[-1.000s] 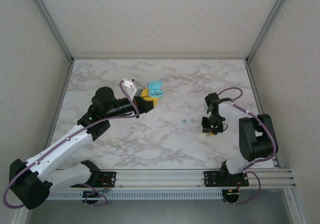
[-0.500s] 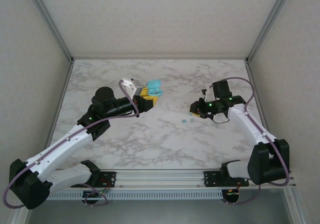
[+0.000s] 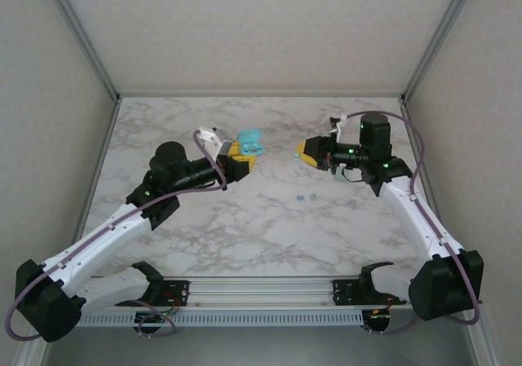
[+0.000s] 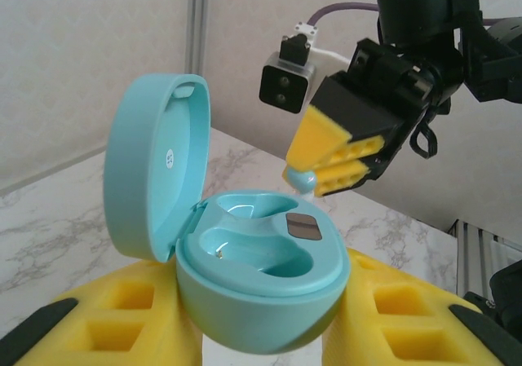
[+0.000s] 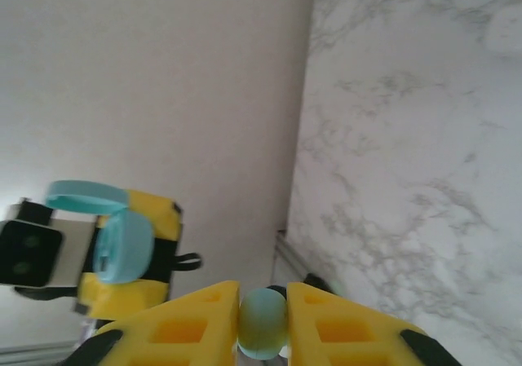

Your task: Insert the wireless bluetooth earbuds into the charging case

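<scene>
My left pincer (image 4: 261,325) is clamped on the case (image 4: 259,272). One yellow finger presses each side of its lower half, and the jaws stand only as wide as the case itself. I hold it off the worktop (image 3: 245,235), over the far part, a little left of centre. Its lid (image 4: 157,188) is swung fully open and stands upright on the left in my left wrist view. The two wells inside face upward, with a small dark patch between them.

My right pincer (image 5: 263,321) is squeezed almost shut on one bud (image 5: 262,327), pinched between the very tips of the yellow fingers and poking out past them. Seen from the left wrist, that bud hangs just above and beyond the case's open mouth, toward its right side, close to the rim but not touching it. From above, the right pincer points leftward at the case. A short gap of marble shows between the two pincers, which sit at about the same depth on the worktop. From the right wrist, the open case in my left pincer shows ahead and off to the left of the bud.

Two more buds (image 3: 300,197) lie side by side on the worktop. They are nearer to me than both pincers, roughly below the gap between them, and touched by neither.
</scene>
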Controlling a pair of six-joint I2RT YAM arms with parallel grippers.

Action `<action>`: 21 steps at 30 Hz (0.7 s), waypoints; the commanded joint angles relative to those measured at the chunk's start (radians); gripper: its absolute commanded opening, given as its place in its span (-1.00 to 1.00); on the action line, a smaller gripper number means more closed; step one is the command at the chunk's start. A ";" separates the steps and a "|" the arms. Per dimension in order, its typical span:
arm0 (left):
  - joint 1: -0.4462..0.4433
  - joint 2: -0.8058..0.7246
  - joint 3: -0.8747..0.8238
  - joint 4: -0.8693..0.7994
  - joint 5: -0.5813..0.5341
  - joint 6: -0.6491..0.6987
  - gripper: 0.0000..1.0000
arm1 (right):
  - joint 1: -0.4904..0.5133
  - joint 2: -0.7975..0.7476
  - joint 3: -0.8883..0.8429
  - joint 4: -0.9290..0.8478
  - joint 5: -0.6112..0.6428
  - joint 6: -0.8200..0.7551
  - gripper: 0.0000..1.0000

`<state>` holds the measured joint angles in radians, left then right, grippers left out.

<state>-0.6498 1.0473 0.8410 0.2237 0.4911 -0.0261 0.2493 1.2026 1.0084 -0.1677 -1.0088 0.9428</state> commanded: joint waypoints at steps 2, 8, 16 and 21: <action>0.009 0.008 -0.001 0.011 0.010 0.025 -0.47 | 0.018 0.013 0.031 0.213 -0.092 0.187 -0.57; 0.009 0.013 -0.013 0.028 0.015 0.054 -0.47 | 0.067 0.025 0.094 0.234 -0.055 0.225 -0.55; 0.007 0.045 -0.017 0.067 0.010 0.096 -0.48 | 0.210 0.052 0.241 0.028 0.123 0.049 -0.55; 0.006 0.062 -0.016 0.094 0.015 0.107 -0.48 | 0.280 0.073 0.276 0.031 0.183 -0.008 -0.55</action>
<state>-0.6502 1.1053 0.8330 0.2600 0.4919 0.0574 0.5011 1.2549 1.2469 -0.0959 -0.8894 1.0111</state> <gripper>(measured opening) 0.344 0.224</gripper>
